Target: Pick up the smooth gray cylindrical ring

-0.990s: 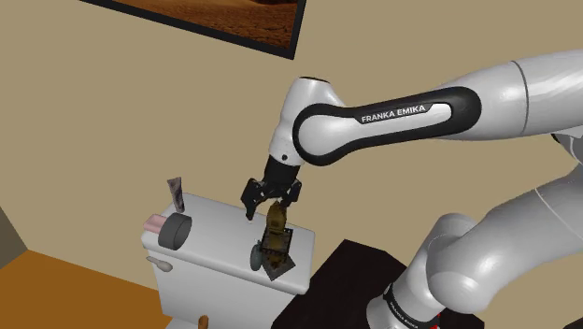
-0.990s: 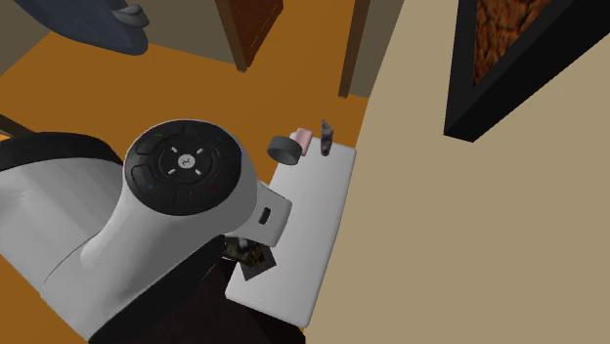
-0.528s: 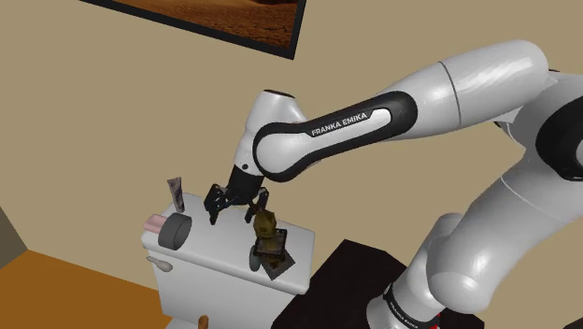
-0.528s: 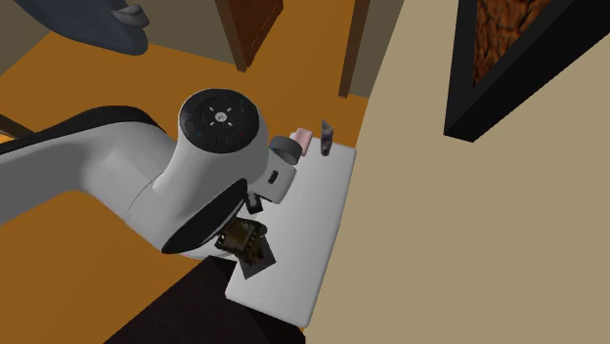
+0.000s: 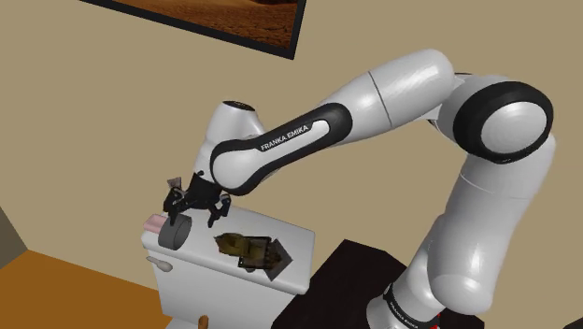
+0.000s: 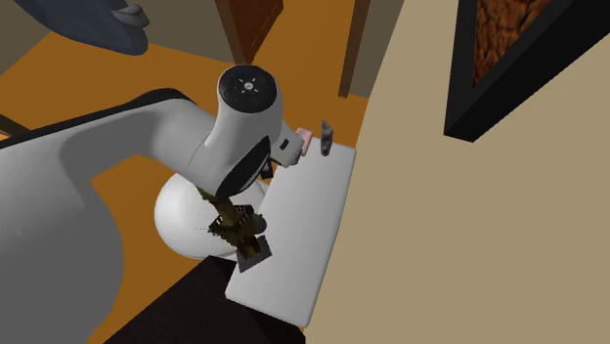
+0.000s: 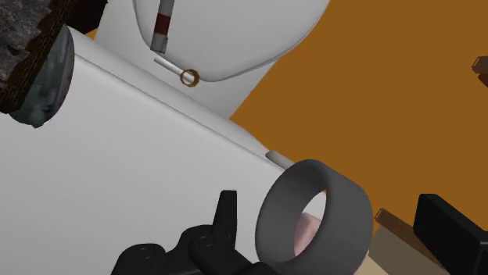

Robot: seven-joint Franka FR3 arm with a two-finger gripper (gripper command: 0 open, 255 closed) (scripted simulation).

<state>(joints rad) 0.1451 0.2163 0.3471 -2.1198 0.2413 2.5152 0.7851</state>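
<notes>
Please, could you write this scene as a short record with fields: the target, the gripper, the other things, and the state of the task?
target: grey ring, standing on its edge near a corner of the white top
hand: gripper open, just above the ring, fingers not touching it
behind target: pink object
also there: brown object, lying on the white top
task state: ring not yet held

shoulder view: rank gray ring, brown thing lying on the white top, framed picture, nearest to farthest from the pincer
1. gray ring, just below the open pincer, at the shoulder view's left end of the white top.
2. brown object, lying toward that view's right.
3. framed picture, high on the wall.
</notes>
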